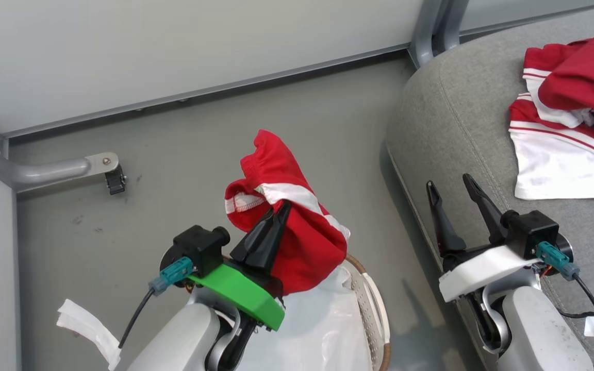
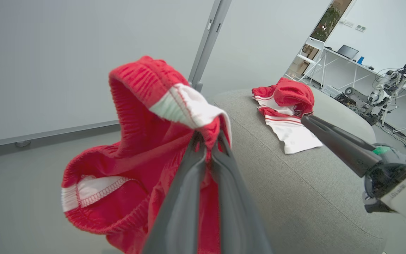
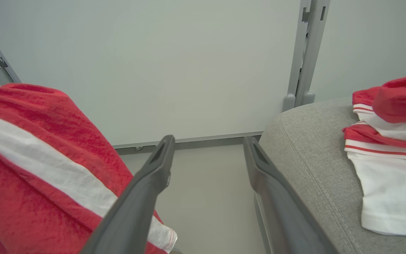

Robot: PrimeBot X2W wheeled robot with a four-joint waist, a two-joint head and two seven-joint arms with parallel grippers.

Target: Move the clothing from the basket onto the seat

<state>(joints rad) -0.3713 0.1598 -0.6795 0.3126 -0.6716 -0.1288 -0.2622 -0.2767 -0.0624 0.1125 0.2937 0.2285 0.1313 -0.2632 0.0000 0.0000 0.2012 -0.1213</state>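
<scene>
Seat [image 1: 446, 118]: grey woven sofa on robot's right. Jersey [image 1: 570, 129] lies crumpled on it, red with white stripes, white panel toward robot. Shorts [image 1: 302, 247]: red, white side stripe, bunched, held above basket [image 1: 377, 304]. Long axis runs up head view, elastic waistband end farthest. Your left gripper [image 1: 282, 208] pinches shorts, fingers pressed together. Your right gripper [image 1: 449, 181] is spread wide, empty, at seat's edge.
</scene>
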